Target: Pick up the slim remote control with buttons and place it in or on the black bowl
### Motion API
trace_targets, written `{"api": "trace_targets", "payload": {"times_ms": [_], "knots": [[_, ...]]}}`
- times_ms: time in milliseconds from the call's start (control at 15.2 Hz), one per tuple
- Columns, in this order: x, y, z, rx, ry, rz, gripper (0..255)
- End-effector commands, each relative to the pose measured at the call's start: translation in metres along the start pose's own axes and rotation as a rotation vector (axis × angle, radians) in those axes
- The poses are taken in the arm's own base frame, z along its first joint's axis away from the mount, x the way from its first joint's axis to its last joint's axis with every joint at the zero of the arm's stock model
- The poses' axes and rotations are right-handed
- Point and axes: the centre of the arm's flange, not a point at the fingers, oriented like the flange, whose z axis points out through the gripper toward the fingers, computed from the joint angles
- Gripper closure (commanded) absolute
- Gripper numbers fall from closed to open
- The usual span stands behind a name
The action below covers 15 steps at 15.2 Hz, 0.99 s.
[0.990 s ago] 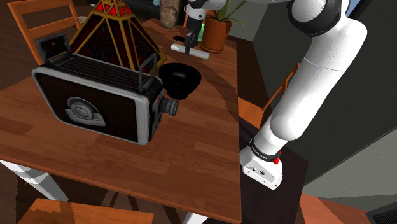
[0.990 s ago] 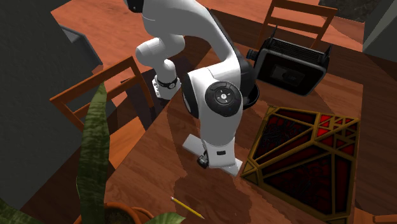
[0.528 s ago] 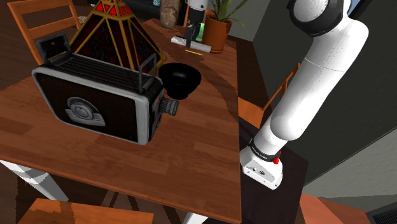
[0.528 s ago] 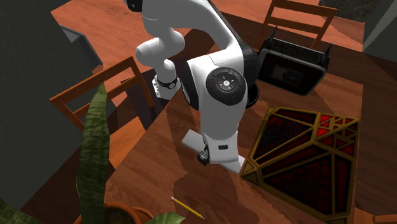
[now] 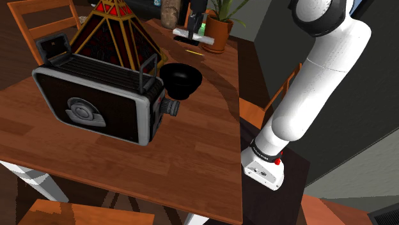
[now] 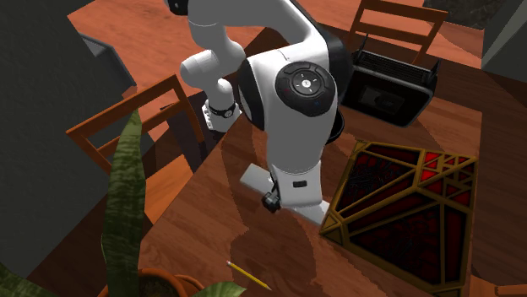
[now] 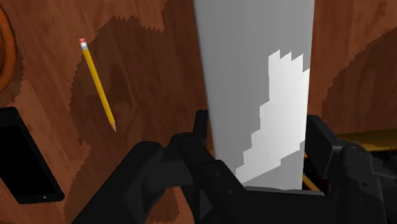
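From the shoulder view, my hand (image 5: 194, 22) is at the far end of the worktop (image 5: 192, 147), beside the potted plant (image 5: 217, 29). It grips the slim remote (image 5: 192, 37), a pale grey slab drawn plain. The black bowl (image 5: 181, 78) sits well apart from it, nearer the stand and just beside the big black box (image 5: 96, 102). I judge the lift done and the carry to be the step in hand. To do it well I should travel high enough to clear the bowl's rim and centre the remote over the bowl. It is long and will likely lie across the rim or lean inside, so I should lower it before letting go.

In the second exterior view, the remote (image 6: 256, 181) juts out either side of my hand (image 6: 272, 201). A shadow on the wood below suggests it is off the worktop. A pencil (image 6: 247, 275) lies nearer the plant.

Through the wrist view, my hand (image 7: 259, 137) is clenched on the remote (image 7: 254, 76). My fingers (image 7: 202, 137) press its two long edges, about the remote's width apart. The pencil (image 7: 97, 83) and a flat black slab (image 7: 25, 159) lie below on the worktop.
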Motion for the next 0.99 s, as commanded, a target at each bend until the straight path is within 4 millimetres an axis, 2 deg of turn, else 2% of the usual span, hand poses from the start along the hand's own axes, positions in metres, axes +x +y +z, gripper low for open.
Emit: {"api": "trace_targets", "payload": {"times_ms": [0, 198, 924], "knots": [[0.0, 0.001, -0.011, 0.0, 0.0, 0.0, 255], [0.0, 0.0, -0.024, 0.0, 0.0, 0.0, 255], [-0.037, -0.14, -0.022, 0.0, 0.0, 0.0, 255]]}}
